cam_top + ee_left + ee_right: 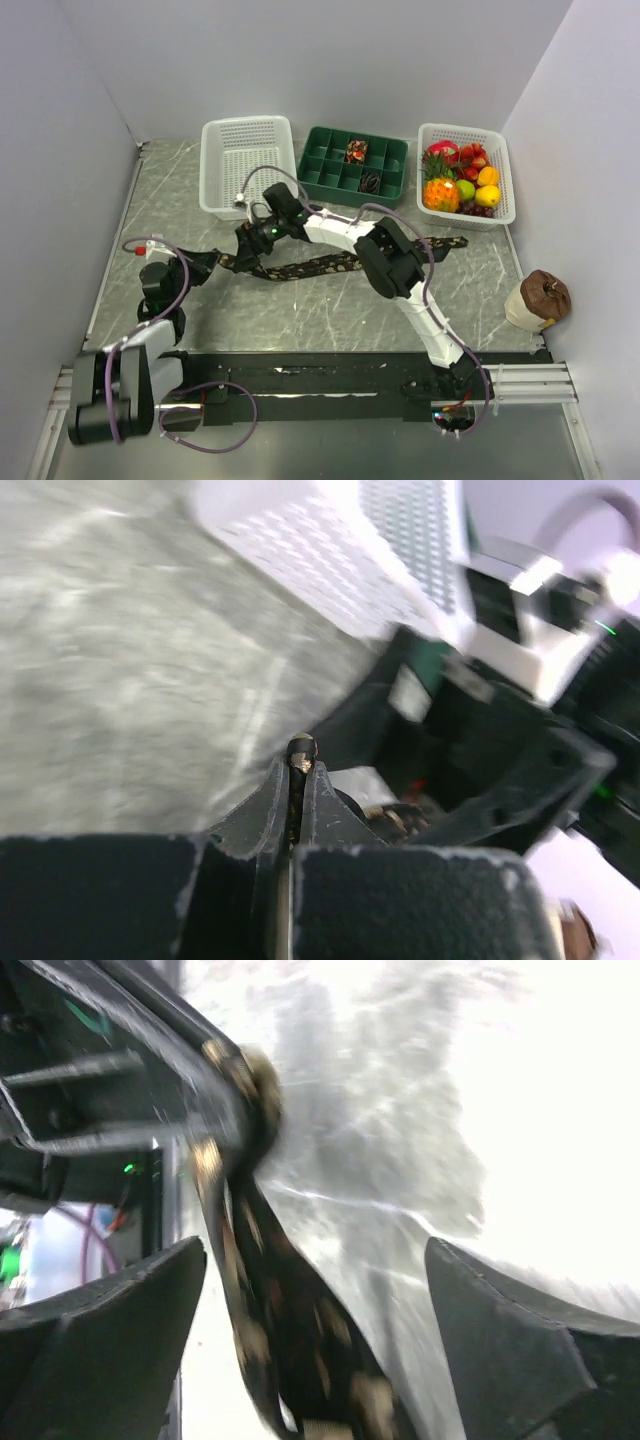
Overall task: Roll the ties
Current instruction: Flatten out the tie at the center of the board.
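On my overhead feed the long black-brown necktie with tan speckles lies stretched across the grey marbled worktop. It runs from beside the left arm to a spot just in front of the white plastic basket of toy fruit. The left end effector is at the tie's left end. From its own wrist camera I see the left end effector closed, with a sliver of the patterned fabric pinched at its tips. The right end effector hangs over the same stretch of tie, just beside the left one. In its blurred wrist view the right end effector is spread wide. The necktie runs between the two fingers, and I see neither finger touching it. At the back, the dark green compartment tray holds a reddish rolled tie in a farther cell and a dark rolled tie in a nearer one. An empty white plastic basket stands to the tray's left.
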Robot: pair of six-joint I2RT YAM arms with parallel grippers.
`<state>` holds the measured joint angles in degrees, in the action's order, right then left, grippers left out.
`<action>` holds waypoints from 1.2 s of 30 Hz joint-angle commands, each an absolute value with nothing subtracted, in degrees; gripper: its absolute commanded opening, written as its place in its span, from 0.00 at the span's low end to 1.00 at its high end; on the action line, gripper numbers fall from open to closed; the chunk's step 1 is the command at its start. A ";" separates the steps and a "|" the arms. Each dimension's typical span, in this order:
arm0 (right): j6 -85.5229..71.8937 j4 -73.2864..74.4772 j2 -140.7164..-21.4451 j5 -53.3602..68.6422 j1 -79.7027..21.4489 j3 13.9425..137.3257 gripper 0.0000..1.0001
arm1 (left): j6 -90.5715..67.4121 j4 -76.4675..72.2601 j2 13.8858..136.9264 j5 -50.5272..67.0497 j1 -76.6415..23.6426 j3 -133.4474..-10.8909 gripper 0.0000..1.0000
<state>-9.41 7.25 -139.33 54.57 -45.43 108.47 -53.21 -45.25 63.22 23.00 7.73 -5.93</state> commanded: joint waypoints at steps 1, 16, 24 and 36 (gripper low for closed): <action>-10.90 1.23 -130.52 45.54 -43.94 105.73 0.99 | -51.24 -26.39 56.43 10.65 7.73 -9.05 0.01; -10.90 -0.97 -126.21 35.77 -49.30 100.62 0.41 | -55.46 -18.54 68.64 6.85 7.56 -14.33 0.01; -4.75 6.07 -129.03 25.85 -55.02 102.40 0.03 | -55.02 -18.54 70.05 6.51 7.73 -15.38 0.01; -2.46 13.18 -130.60 9.94 -55.99 104.76 0.00 | -53.97 -16.35 67.33 5.36 7.65 -16.08 0.01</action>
